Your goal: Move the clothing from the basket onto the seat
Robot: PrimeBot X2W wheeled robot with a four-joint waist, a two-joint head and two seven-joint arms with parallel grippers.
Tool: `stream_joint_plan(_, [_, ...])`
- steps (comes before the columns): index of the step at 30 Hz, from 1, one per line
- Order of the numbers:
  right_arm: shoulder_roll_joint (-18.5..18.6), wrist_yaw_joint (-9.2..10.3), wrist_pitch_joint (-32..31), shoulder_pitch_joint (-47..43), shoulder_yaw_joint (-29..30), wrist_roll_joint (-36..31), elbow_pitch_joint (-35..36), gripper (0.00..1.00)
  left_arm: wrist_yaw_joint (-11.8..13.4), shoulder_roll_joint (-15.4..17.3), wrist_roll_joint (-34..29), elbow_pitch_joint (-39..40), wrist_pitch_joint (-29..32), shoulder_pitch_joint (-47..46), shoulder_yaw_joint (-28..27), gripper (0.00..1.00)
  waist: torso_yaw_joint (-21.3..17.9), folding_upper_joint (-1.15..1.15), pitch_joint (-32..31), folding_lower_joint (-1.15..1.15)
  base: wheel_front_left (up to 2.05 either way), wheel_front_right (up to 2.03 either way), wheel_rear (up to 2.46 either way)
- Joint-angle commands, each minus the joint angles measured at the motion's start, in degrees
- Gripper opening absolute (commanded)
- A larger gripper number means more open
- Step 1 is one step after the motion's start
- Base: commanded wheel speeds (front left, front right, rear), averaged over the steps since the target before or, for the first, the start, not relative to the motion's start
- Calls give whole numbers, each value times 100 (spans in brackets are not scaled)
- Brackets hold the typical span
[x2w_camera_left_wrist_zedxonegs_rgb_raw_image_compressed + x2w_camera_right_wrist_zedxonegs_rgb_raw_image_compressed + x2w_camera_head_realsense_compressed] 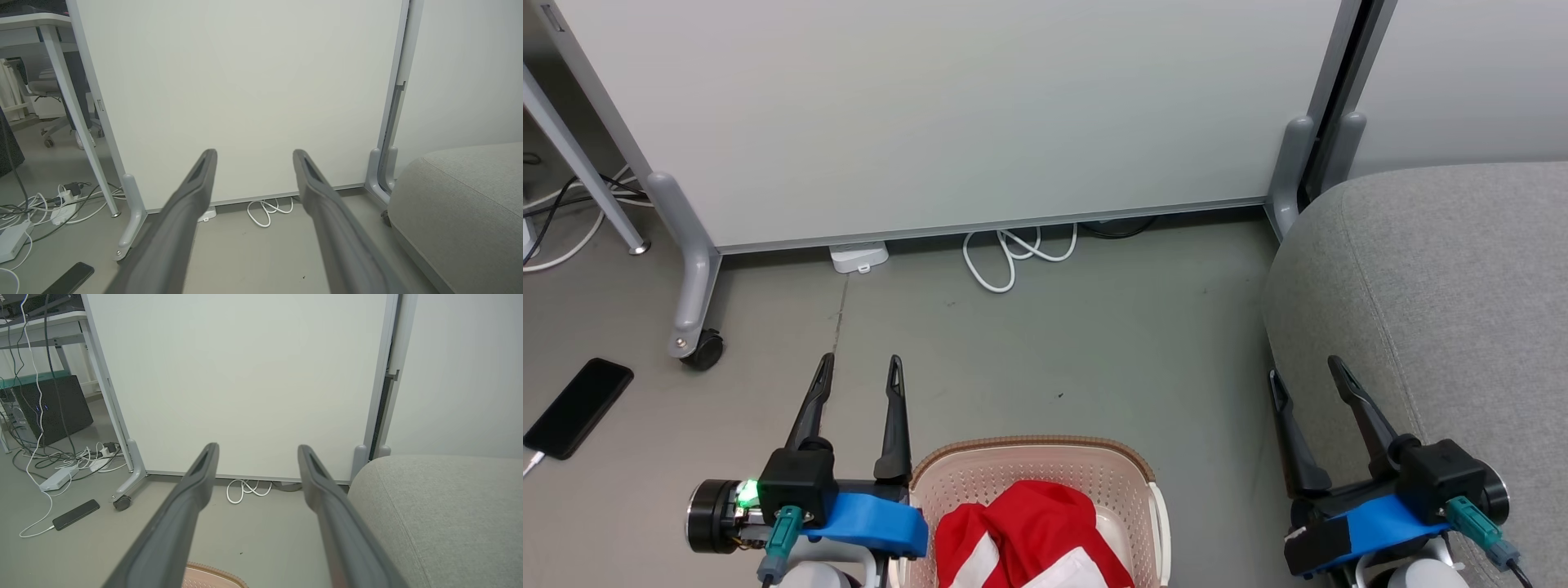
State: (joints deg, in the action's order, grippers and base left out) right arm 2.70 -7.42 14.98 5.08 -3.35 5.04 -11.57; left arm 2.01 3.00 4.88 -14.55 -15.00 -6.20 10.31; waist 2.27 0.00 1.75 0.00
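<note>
Head view.
- Basket [1029,445] at 6 o'clock, on the floor [1094,343].
- Clothing [1021,531] heaped inside the basket, red with white stripes.
- Seat [1437,286] at 3 o'clock, apart from the basket, with a strip of floor between.
- Left gripper [862,359] at 7 o'clock, just beside the basket's left rim. Fingers spread, floor showing between them.
- Right gripper [1303,367] at 4 o'clock, at the seat's left edge. Fingers spread likewise.
- Phone [578,407] at 8 o'clock, lying on the floor.
- White panel [931,106] across 12 o'clock, with a coiled cable [1013,253] at its foot.

Right wrist view: the basket rim shows at 6 o'clock.
</note>
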Motion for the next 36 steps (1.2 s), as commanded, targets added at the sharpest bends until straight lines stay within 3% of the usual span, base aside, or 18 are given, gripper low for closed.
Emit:
stream_joint_plan(1, [33,-13,32,47,-11,-8,-17,100,-22,-2,-8,-18,-28,-65,-2,100,-3,0,-1,0,0,0,0])
stream_joint_plan(22, [33,-13,29,27,-17,56,-24,100,-63,-13,95,-67,-28,-87,-2,100,-11,0,5,0,0,0,0])
stream_joint_plan(36, [30,-13,28,244,-15,13,110,100,-553,67,-220,-489,-23,-735,136,100,-162,0,404,0,0,0,0])
